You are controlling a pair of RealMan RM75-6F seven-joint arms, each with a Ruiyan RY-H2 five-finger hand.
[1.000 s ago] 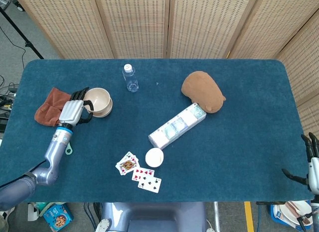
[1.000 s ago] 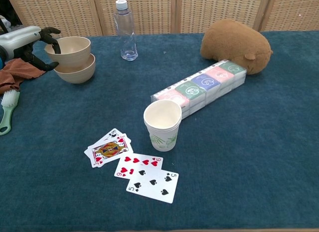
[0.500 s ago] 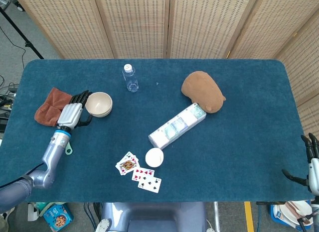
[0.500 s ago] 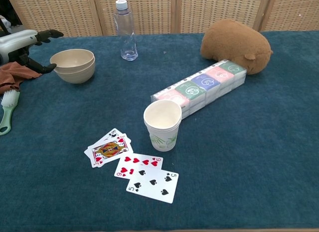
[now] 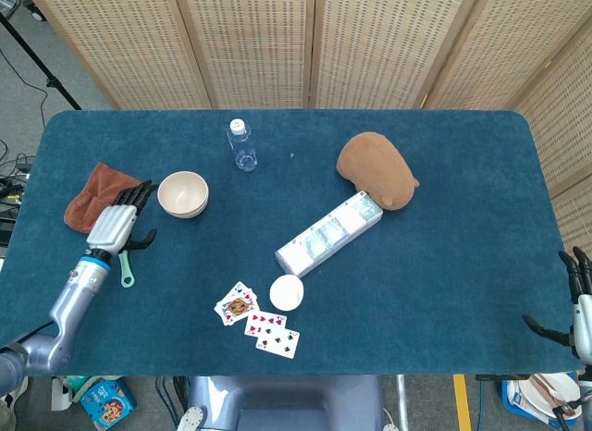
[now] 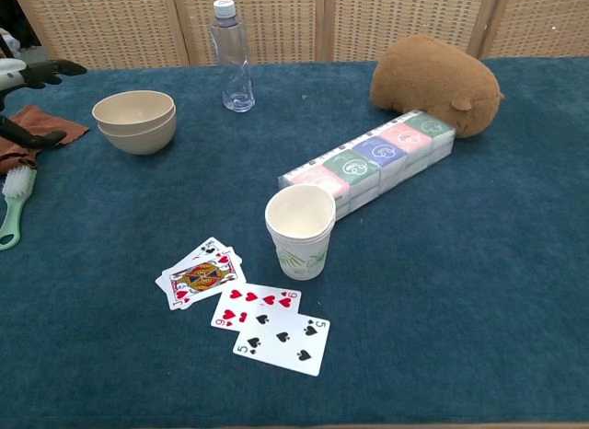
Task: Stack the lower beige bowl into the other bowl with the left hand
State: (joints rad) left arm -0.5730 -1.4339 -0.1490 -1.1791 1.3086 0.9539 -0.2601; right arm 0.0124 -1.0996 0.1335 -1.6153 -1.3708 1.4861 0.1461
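Two beige bowls sit nested one inside the other on the blue table, at the left. My left hand hovers to the left of them, apart from the stack, fingers spread and holding nothing; in the chest view its dark fingers and a bit of its pale body show at the left edge. My right hand hangs off the table's right edge with its fingers apart and empty.
A brown cloth and a green brush lie left of the bowls. A water bottle, a brown plush, a row of boxes, stacked paper cups and playing cards occupy the middle.
My left hand lowered the upper bowl into the other one, let go, and drew back to the left and toward the near edge. The right hand stayed put.
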